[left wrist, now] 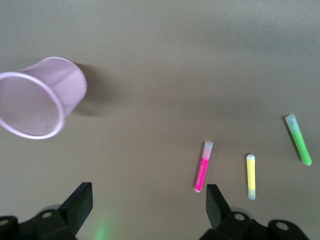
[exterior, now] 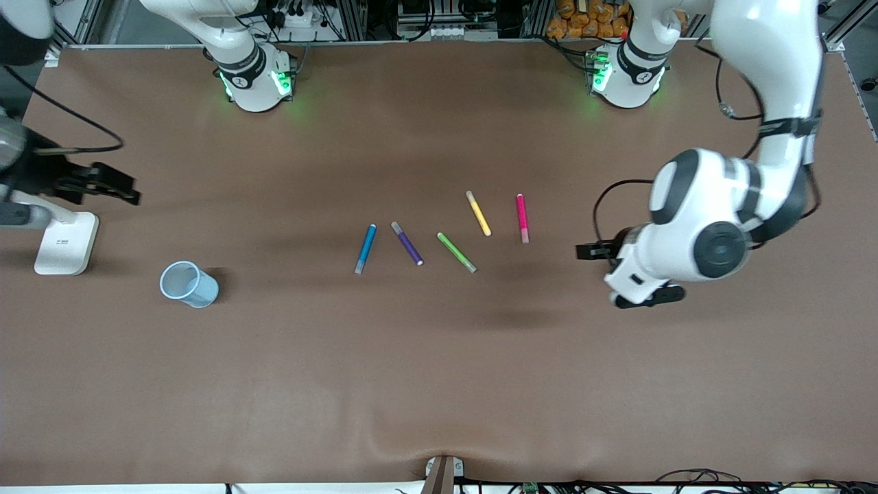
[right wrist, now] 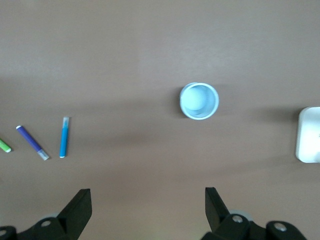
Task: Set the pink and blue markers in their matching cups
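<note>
On the brown surface [exterior: 439, 357] five markers lie in a row. The blue marker [exterior: 365, 248] is at the end toward the right arm; the pink marker [exterior: 522, 217] is at the end toward the left arm. Between them lie the purple marker [exterior: 407, 243], the green marker [exterior: 456, 252] and the yellow marker [exterior: 478, 213].

The blue cup [exterior: 188, 284] stands upright, about eight o'clock from the blue marker and well apart. The pink cup [left wrist: 37, 97] shows only in the left wrist view.

The left hand [left wrist: 147, 200] hangs wide open and empty near the pink marker. The right hand [right wrist: 147, 200], wide and empty too, is over the blue cup's end, near a white stand [exterior: 66, 242].
</note>
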Robot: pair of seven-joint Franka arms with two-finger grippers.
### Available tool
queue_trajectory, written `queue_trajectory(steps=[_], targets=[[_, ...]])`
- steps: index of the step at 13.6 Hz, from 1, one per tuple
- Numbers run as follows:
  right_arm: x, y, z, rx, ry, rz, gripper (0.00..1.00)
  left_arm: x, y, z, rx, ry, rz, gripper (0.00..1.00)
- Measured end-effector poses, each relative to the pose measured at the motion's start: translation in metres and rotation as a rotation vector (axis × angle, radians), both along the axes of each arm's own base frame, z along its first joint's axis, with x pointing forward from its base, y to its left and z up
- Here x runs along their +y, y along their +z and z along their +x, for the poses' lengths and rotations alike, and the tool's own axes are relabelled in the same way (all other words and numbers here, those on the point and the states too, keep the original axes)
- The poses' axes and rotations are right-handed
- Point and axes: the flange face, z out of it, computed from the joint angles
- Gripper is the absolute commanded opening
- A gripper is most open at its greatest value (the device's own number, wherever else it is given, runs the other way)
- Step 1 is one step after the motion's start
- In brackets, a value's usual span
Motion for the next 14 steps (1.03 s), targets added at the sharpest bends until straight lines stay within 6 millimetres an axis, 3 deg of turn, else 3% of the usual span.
queue_trajectory(steps=[3, 7, 8, 11, 14], targets=[[0.035, -0.019, 0.007, 0.031, 0.030, 0.037, 1.00, -0.030, -0.035, -0.017, 0.039, -0.012, 0.026, 1.00], [0.060, -0.059, 0.028, 0.055, 0.013, 0.138, 1.00, -0.061, -0.074, -0.044, 0.017, 0.021, 0.053, 1.00], [0.077, -0.067, 0.031, 0.061, 0.005, 0.136, 1.00, -0.072, -0.085, -0.054, 0.005, 0.034, 0.060, 1.00], [0.155, -0.083, 0.021, 0.081, -0.011, 0.114, 1.00, -0.103, -0.108, -0.081, -0.031, 0.037, 0.067, 0.98], [0.205, -0.102, 0.011, 0.091, -0.032, 0.089, 1.00, -0.109, -0.129, -0.097, -0.054, 0.029, 0.062, 0.89]])
